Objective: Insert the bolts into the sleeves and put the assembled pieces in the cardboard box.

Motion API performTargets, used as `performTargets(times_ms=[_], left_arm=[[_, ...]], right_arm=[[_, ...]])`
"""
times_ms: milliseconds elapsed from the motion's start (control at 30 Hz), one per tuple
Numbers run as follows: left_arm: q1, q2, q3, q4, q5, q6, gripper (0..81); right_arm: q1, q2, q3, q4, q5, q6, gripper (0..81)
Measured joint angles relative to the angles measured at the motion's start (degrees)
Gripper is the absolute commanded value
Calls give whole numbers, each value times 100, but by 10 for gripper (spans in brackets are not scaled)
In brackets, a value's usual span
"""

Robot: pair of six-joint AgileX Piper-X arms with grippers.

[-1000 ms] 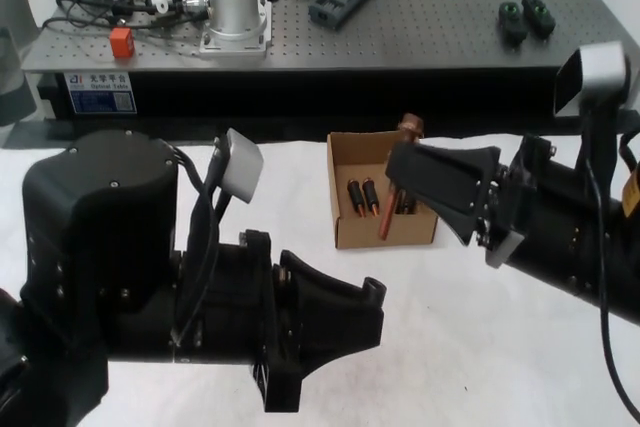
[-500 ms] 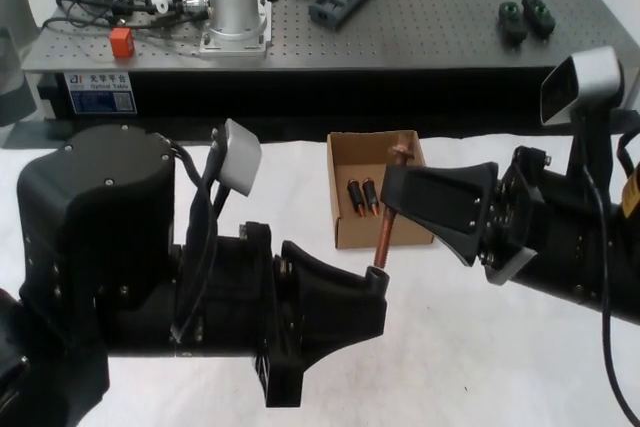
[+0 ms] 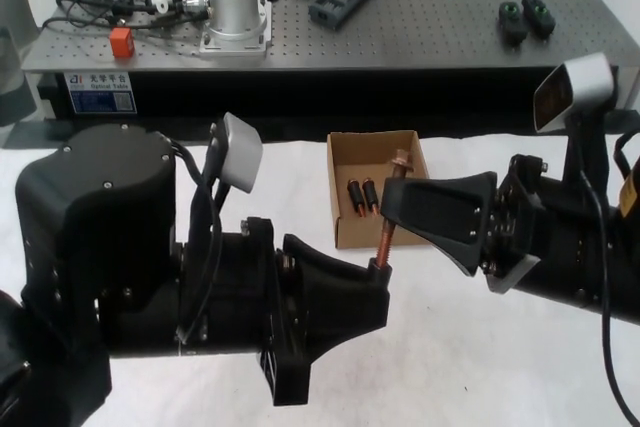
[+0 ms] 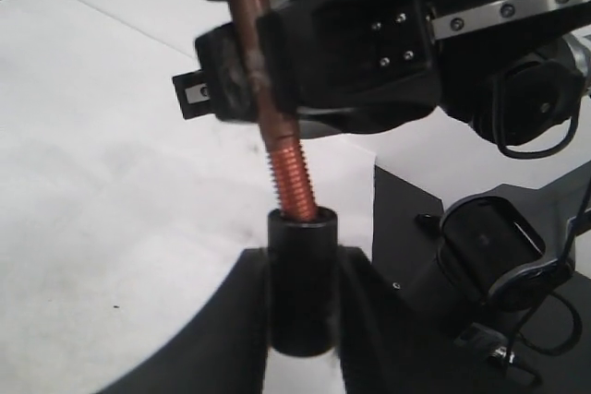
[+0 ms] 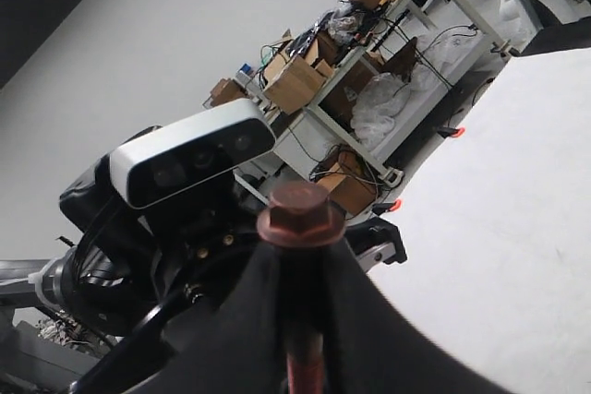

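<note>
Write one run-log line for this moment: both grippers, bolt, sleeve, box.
right gripper: shut on copper-coloured threaded metal bolt | left gripper: shut on black cylindrical sleeve | bolt tip: in sleeve mouth | brown cardboard box: holds assembled pieces

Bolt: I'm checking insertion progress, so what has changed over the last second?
The right gripper lowered the bolt from over the cardboard box, toward the left gripper, until its threaded tip entered the mouth of the sleeve held there. Both grippers kept their hold; the left gripper barely moved, and the assembled pieces in the box stayed put.
</note>
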Motion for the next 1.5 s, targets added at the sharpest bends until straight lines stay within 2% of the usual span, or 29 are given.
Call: performTargets(times_ms=[67, 167, 200, 367, 433, 500, 533, 600, 700, 800, 900, 1100, 1267, 1333, 1500], left_arm=[[-11, 0, 17, -73, -74, 132, 6], [-7, 0, 17, -226, -399, 355, 6], [-7, 0, 17, -226, -470, 374, 6], [-7, 15, 17, -258, -1040, 418, 6], [-7, 15, 17, -258, -1304, 429, 6], [-7, 69, -31, -258, -1870, 427, 6], [-7, 141, -101, -258, -2121, 378, 6], [47, 442, -352, -271, -2406, 239, 6], [95, 1204, -1033, -199, -2599, -23, 6], [111, 1908, -1751, 70, -2765, -161, 6], [109, 3006, -3040, 1009, -2997, -190, 6], [109, 5423, -6050, 3376, -3538, 365, 6], [128, 7183, -8494, 4915, -3659, 597, 6], [144, 7636, -9181, 5286, -3712, 651, 6], [198, 7821, -9477, 5487, -3770, 685, 4]], right_arm=[[0, 0, 0, 33, -19, 0, 162], [-7, 0, 0, 39, -46, -24, 420], [-7, 0, 0, 39, -98, -22, 456], [-16, -17, 0, 94, -399, -1, 412], [-157, -27, 0, 126, -522, -1, 411], [-517, -109, 0, 183, -693, -1, 411], [-834, -186, 0, 340, -790, -1, 411], [-1024, -225, 0, 433, -1021, -1, 411], [-1920, -323, 0, 672, -1180, -26, 411], [-2341, -330, 0, 696, -1134, -39, 411], [-2636, -327, 0, 714, -987, -39, 411], [-2824, -327, 0, 772, -612, -196, 411], [-2840, -327, 0, 1159, -401, -507, 411], [-2851, -327, 0, 1253, -391, -582, 411], [-2848, -327, 0, 1431, -383, -699, 411]])
